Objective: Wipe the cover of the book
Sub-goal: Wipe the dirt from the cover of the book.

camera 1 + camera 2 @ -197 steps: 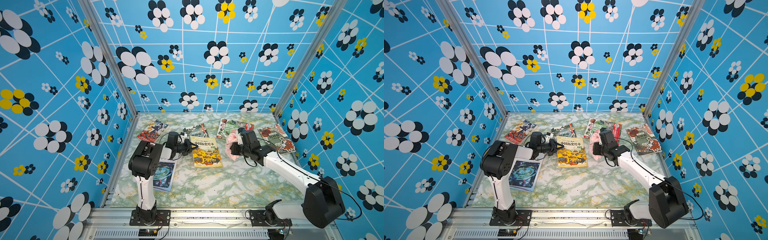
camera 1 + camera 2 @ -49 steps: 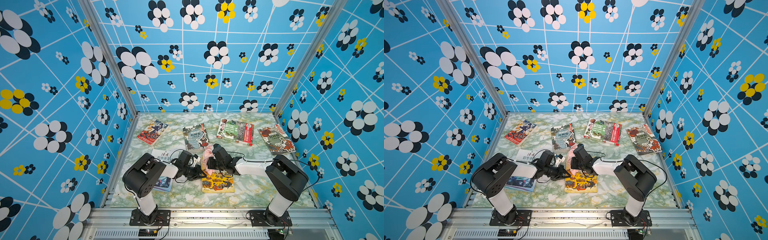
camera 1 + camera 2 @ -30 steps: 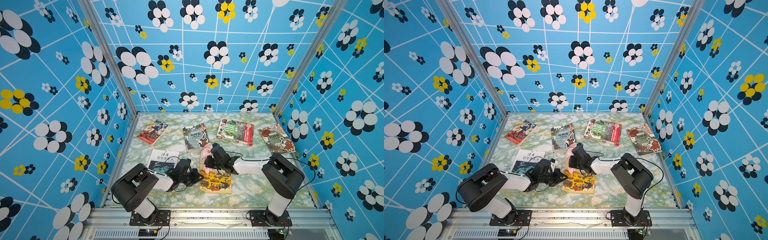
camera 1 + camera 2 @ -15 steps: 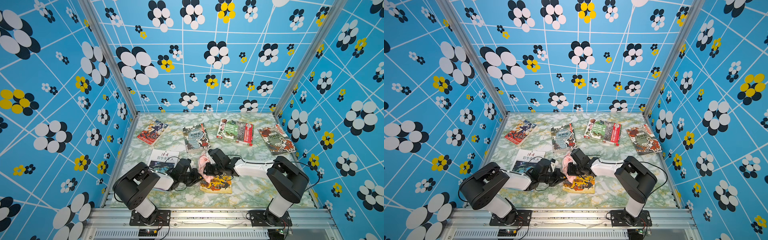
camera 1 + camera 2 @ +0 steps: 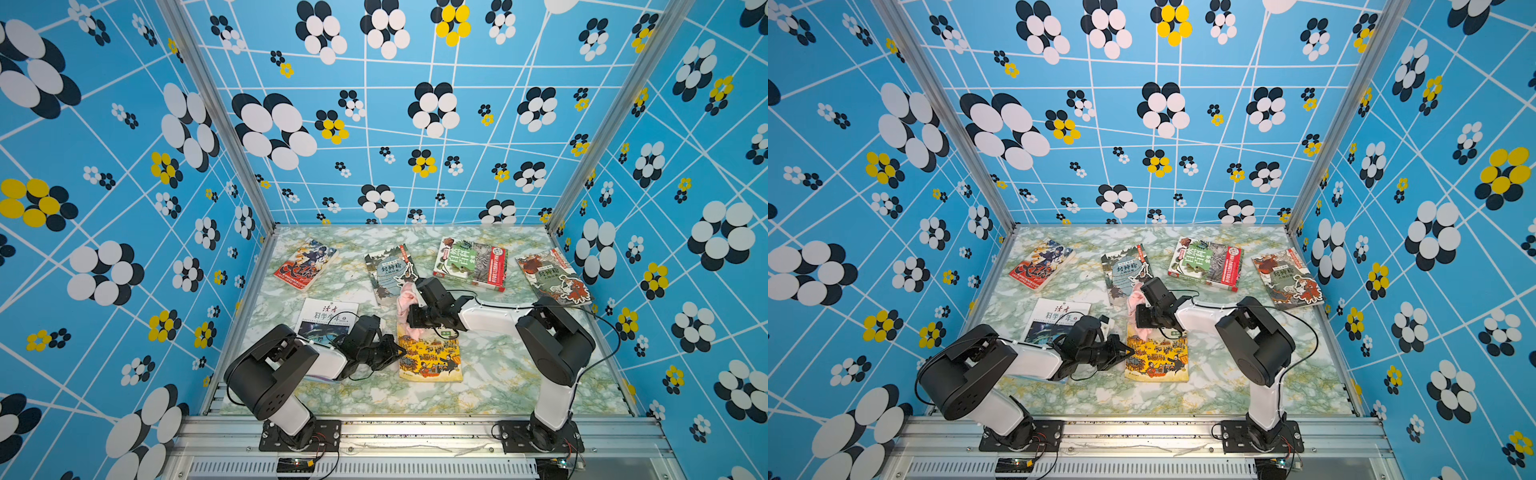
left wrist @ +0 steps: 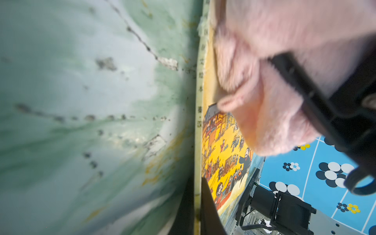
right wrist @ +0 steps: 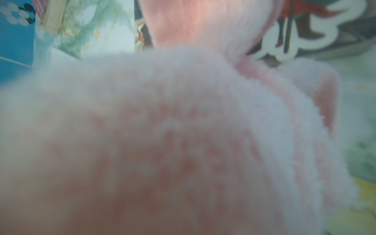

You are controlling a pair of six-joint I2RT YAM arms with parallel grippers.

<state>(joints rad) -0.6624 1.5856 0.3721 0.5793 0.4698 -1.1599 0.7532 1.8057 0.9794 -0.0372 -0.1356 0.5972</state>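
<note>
You have six paperback books [image 5: 305, 264], one fluffy pink cloth [image 5: 404, 305]. Your low right gripper [image 5: 411, 318] clamps the cloth on the yellow book [image 5: 430, 357]; left gripper [image 5: 399, 353], closed, touches its edge.

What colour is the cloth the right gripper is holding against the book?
Pale pink and fluffy. The cloth shows best in the right wrist view.

The widest bare stretch of the tabletop [image 5: 511, 374] runs from the yellow book [image 5: 430, 359] to the right edge and along the near edge; the right arm [image 5: 490, 318] lies low across its far side, the pink cloth [image 5: 405, 305] heaped at its tip. Toward the far edge a red book [image 5: 305, 264], grey book [image 5: 388, 270], green book [image 5: 469, 262] and brown book [image 5: 548, 274] lie in a row, bare gaps between; the left arm [image 5: 328, 361] overhangs a white book [image 5: 328, 318] by the left edge.
</note>
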